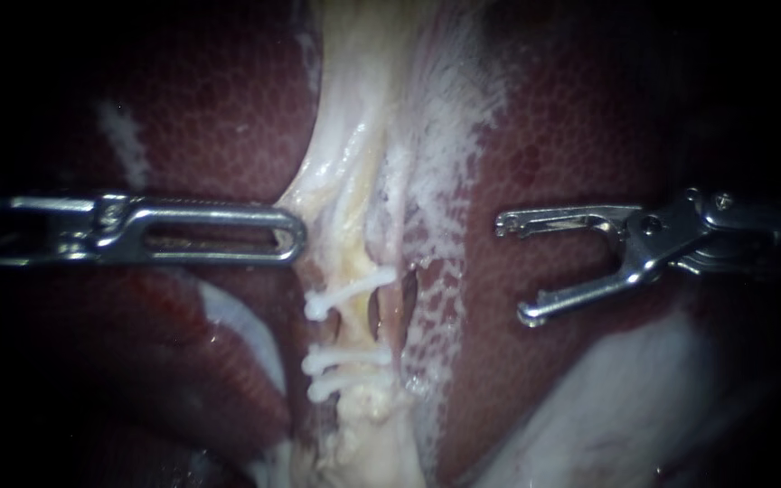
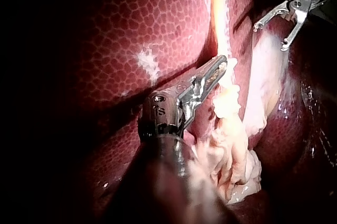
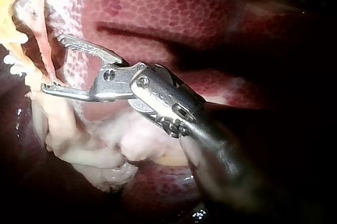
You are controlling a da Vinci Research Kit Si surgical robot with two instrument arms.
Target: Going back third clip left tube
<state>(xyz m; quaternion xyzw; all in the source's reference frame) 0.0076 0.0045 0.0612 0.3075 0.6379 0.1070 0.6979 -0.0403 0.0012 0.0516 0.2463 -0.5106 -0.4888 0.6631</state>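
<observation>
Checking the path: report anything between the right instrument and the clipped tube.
A second, pinkish tube stands between them. The right instrument, jaws open and empty, faces the clips across liver. The left instrument lies on the clips' other side.

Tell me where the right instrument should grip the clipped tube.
Probably the bare stretch of the tube between the upper clip and the lower two, from its right: it runs upright and the right instrument faces it, jaws open.
</observation>
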